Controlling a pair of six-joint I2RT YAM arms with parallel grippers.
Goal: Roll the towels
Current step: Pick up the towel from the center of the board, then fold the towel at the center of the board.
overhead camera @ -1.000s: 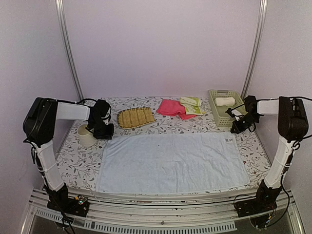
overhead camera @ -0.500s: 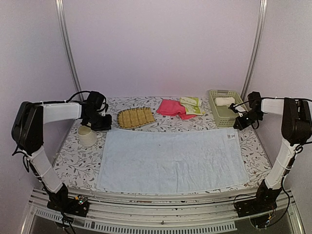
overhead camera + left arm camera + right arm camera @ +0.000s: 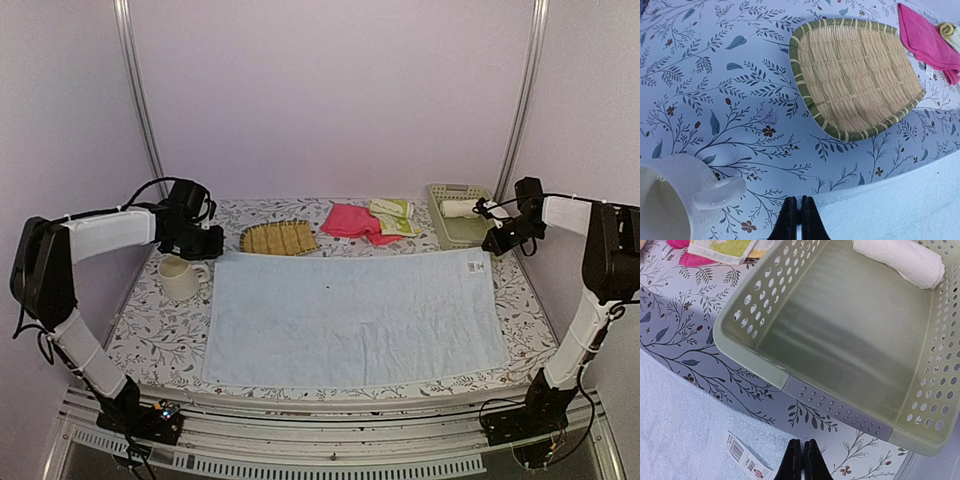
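A large light blue towel (image 3: 355, 315) is spread across the middle of the table, its far edge held up. My left gripper (image 3: 213, 250) is shut on its far left corner (image 3: 807, 199), a sliver of cloth pinched between the fingers. At the far right corner, near the printed label (image 3: 742, 457), my right gripper (image 3: 490, 247) is shut on the towel's edge (image 3: 680, 430). A pink towel (image 3: 350, 220) and a yellow-green towel (image 3: 393, 215) lie crumpled at the back. A rolled white towel (image 3: 461, 208) rests in the basket.
A pale green lattice basket (image 3: 442, 228) stands at the back right, just beyond my right gripper (image 3: 803, 441). The tan woven mat (image 3: 279, 240) lies at the back, left of centre. A cream mug (image 3: 180, 278) sits beside my left gripper (image 3: 800, 199).
Both grippers have moved up, lifting the blue towel's far edge with them. The towel's far edge is now raised off the table.
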